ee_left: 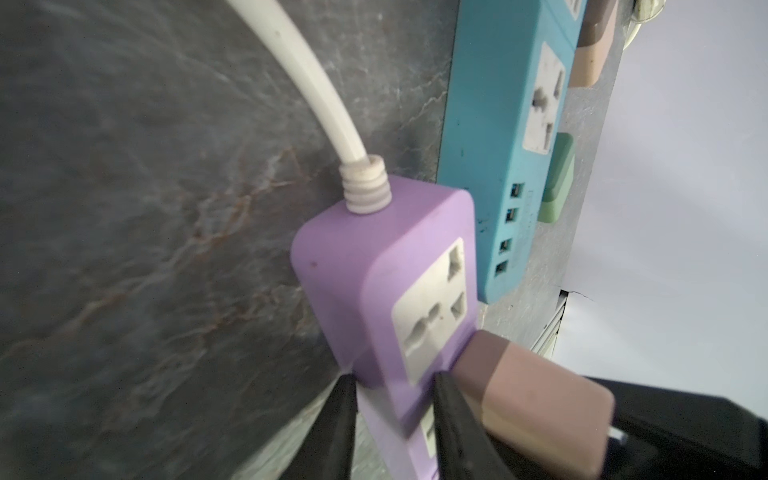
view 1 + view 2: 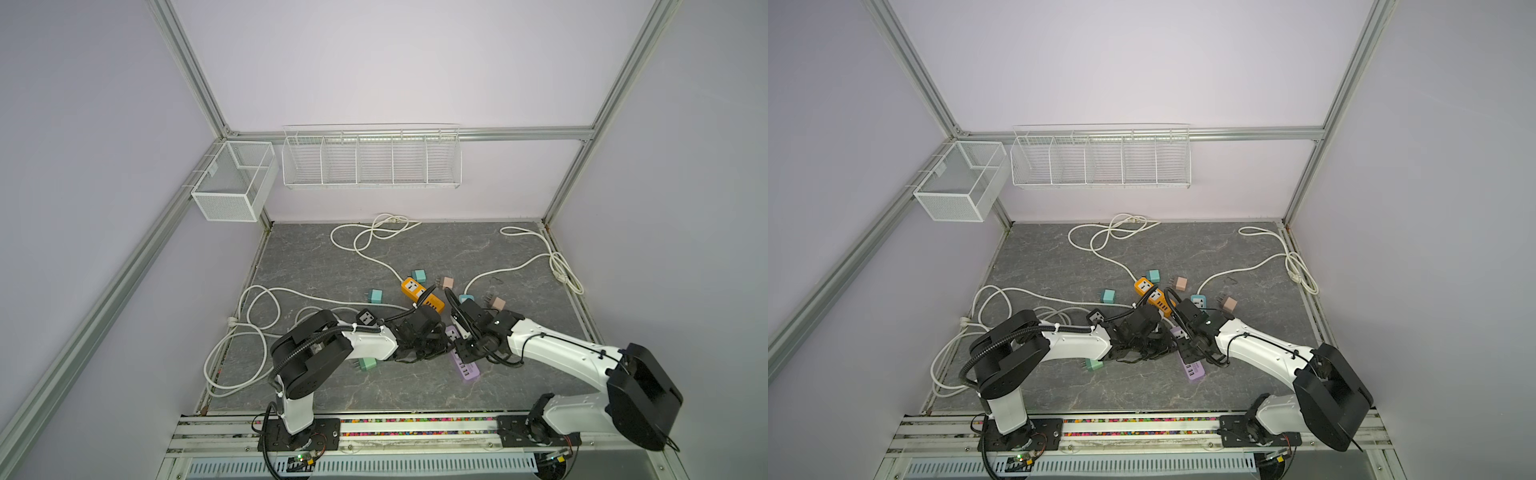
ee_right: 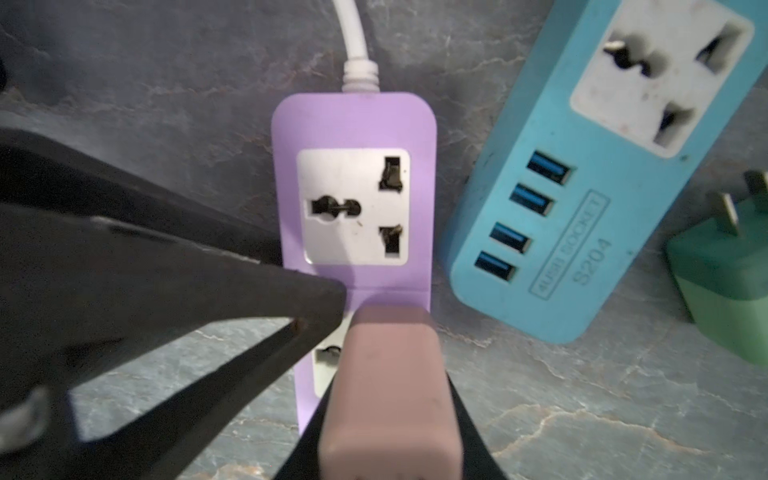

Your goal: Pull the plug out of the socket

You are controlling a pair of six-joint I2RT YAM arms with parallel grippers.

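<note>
The socket is a purple power strip [image 3: 353, 120] lying on the dark stone table, also seen in a top view [image 2: 468, 368] and in the left wrist view [image 1: 353, 266]. My left gripper [image 1: 392, 386] is part open astride the strip's sides, just behind its first outlet. A pink-brown plug [image 3: 390, 395] stands over the second outlet, and my right gripper [image 3: 388, 419] is shut on it. The plug [image 1: 532, 399] leans away from the strip's face. Its prongs are hidden, so I cannot tell whether they are still in the outlet. Both grippers meet at mid-table [image 2: 446, 347].
A blue power strip [image 3: 561, 232] lies close beside the purple one, with a green plug [image 3: 731, 286] past it. An orange strip [image 2: 422, 295], several loose plugs and white cables [image 2: 257, 332] lie around. Wire baskets [image 2: 372, 158] hang on the back wall.
</note>
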